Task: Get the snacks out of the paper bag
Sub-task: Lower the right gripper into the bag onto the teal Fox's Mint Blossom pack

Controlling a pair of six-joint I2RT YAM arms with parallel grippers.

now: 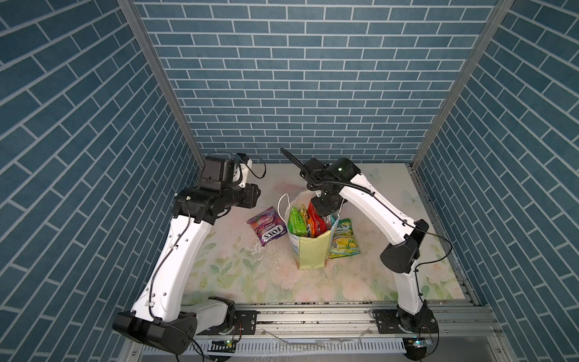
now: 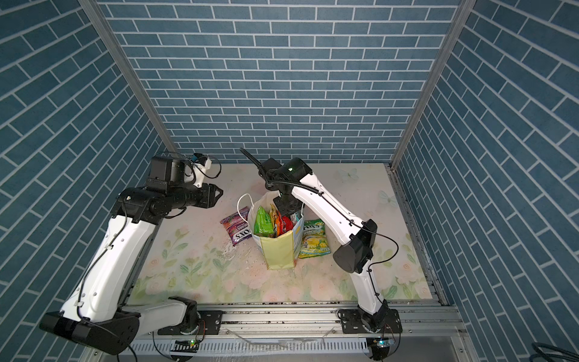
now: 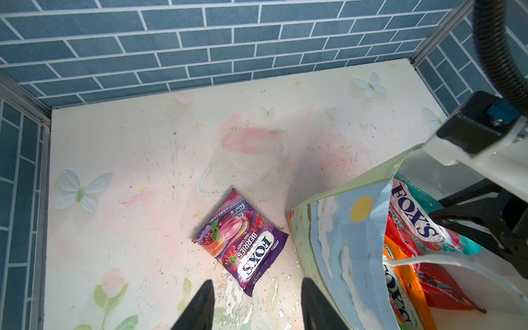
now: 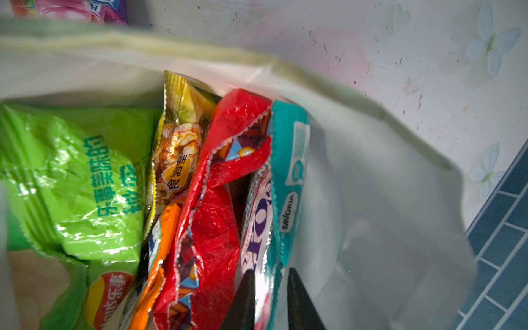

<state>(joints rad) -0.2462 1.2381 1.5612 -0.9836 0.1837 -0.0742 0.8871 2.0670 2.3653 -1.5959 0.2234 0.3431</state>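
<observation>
The paper bag (image 1: 310, 250) (image 2: 277, 254) stands upright mid-table, mouth open. Inside are snacks: a bright green chip bag (image 4: 77, 177), a yellow pack (image 4: 183, 137), an orange pack (image 4: 168, 228), a red pack (image 4: 223, 223) and a teal FOX'S pack (image 4: 288, 177) (image 3: 414, 211). My right gripper (image 4: 271, 271) (image 1: 326, 216) reaches into the bag, its jaws narrow and closing on the teal pack's edge. A purple FOX'S pack (image 1: 267, 229) (image 3: 243, 240) lies left of the bag, a yellow-green one (image 1: 343, 239) to its right. My left gripper (image 3: 255, 281) (image 1: 255, 196) hovers open and empty above the purple pack.
Blue brick-pattern walls (image 1: 297, 94) close in the floral table top (image 1: 250, 275) at the back and both sides. A white cord handle (image 1: 282, 203) loops out from the bag's left rim. Metal rails (image 1: 313, 316) run along the front edge.
</observation>
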